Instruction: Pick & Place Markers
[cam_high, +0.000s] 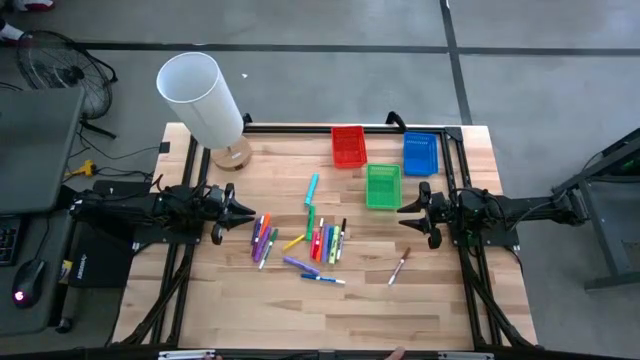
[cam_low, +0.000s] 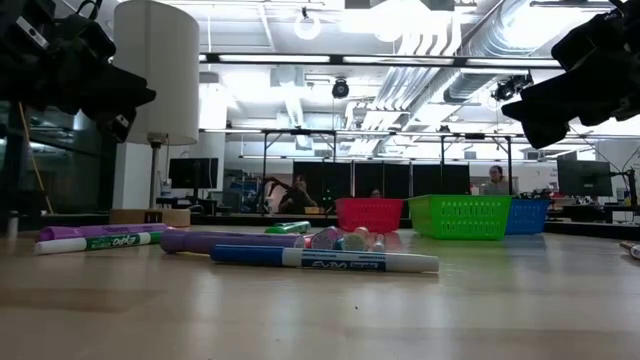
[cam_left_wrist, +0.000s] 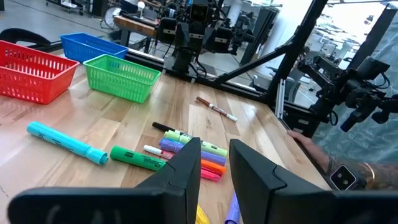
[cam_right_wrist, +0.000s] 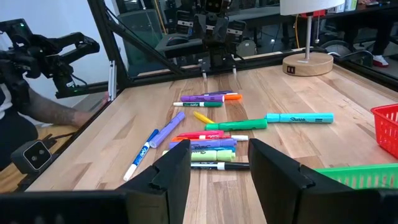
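Hovering on either side of the pile, both arms hang above the wooden table (cam_high: 440, 300) with nothing in their grasp. The left gripper (cam_high: 247, 213) sits at the left end of the markers (cam_high: 320, 242), fingers parted by a narrow gap and empty. The right gripper (cam_high: 402, 208) waits just in front of the green tray (cam_high: 383, 186), fingers spread wider, also empty. And the markers lie scattered in the middle of the table between the two arms: a teal one (cam_high: 312, 189) nearest the trays, a green one (cam_high: 310, 220) just below it, a tight bunch beside that, purple and orange ones by the left gripper. One brown marker (cam_high: 399, 267) lies apart, nearer the right arm. Red tray (cam_high: 348, 146), green tray and blue tray (cam_high: 421, 153) sit at the far edge, none showing a marker inside. A white lamp (cam_high: 205, 100) stands at the far left corner.
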